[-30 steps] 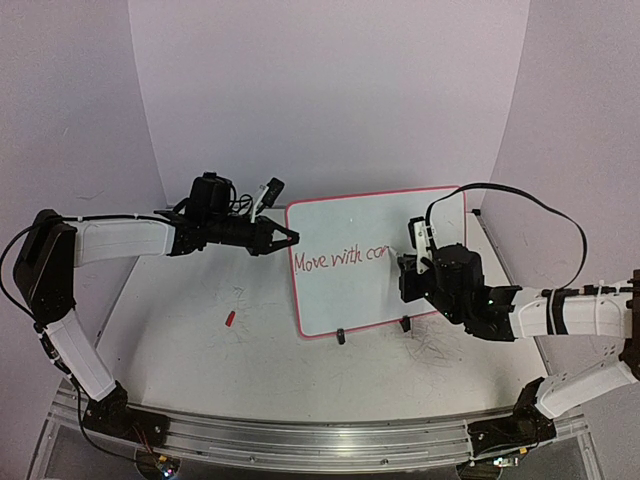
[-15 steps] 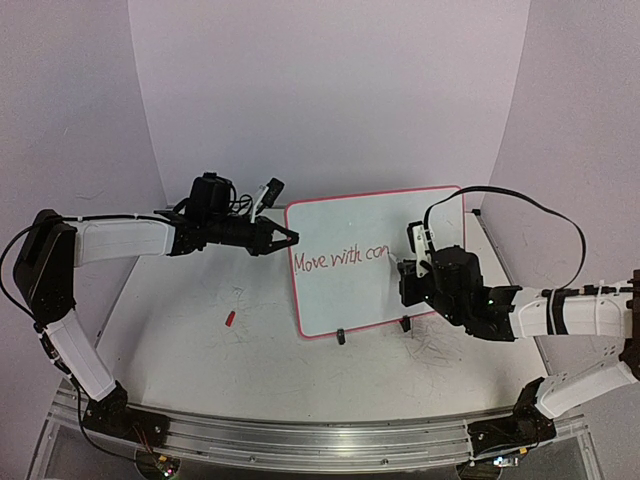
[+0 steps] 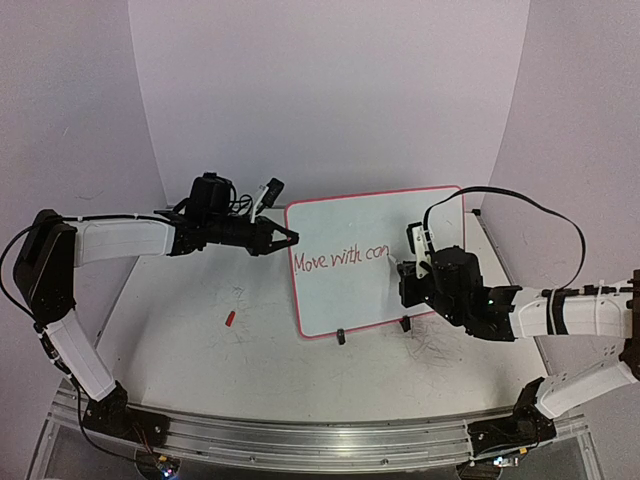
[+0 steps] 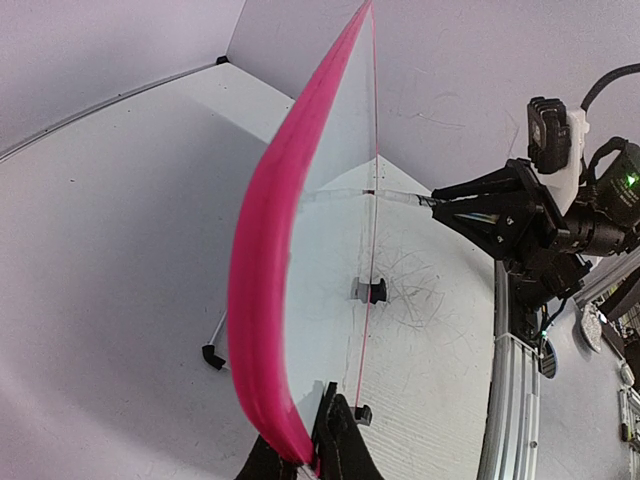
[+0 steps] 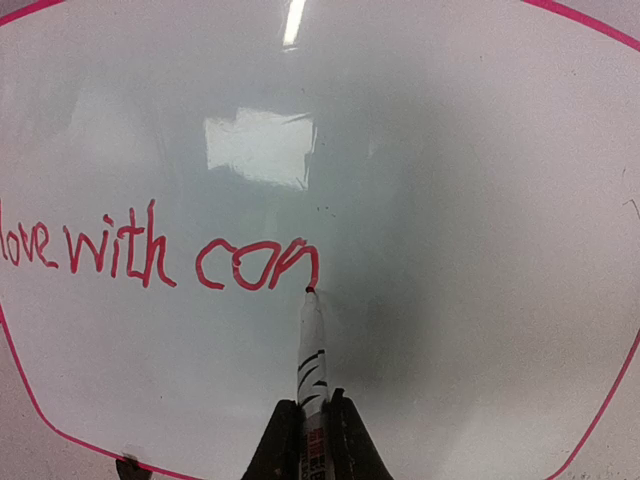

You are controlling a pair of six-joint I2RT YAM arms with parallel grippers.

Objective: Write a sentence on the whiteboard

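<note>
Red-rimmed whiteboard (image 3: pixel 370 220), one three-word sentence (image 3: pixel 340 259)

**Colour rundown: pretty much red, white and black**

The glossy white rectangular whiteboard (image 3: pixel 365 295) has a thin rim that reads red from above but hot pink in the left wrist view. The thin handwritten sentence (image 5: pixel 160 258) on it is red ink. The slim plastic marker pen (image 5: pixel 311 365) has a whitish barrel with black zebra-ish stripes, red print lower down and a dark tip. The two small clip feet (image 3: pixel 341 336) are black. The big scuffed white table (image 3: pixel 200 370) carries grey scribbles (image 3: pixel 432 347) plus a little red cap-like piece (image 3: pixel 230 319). The left arm (image 3: pixel 120 238) and right arm (image 3: pixel 590 315): white shells, black joints.
</note>
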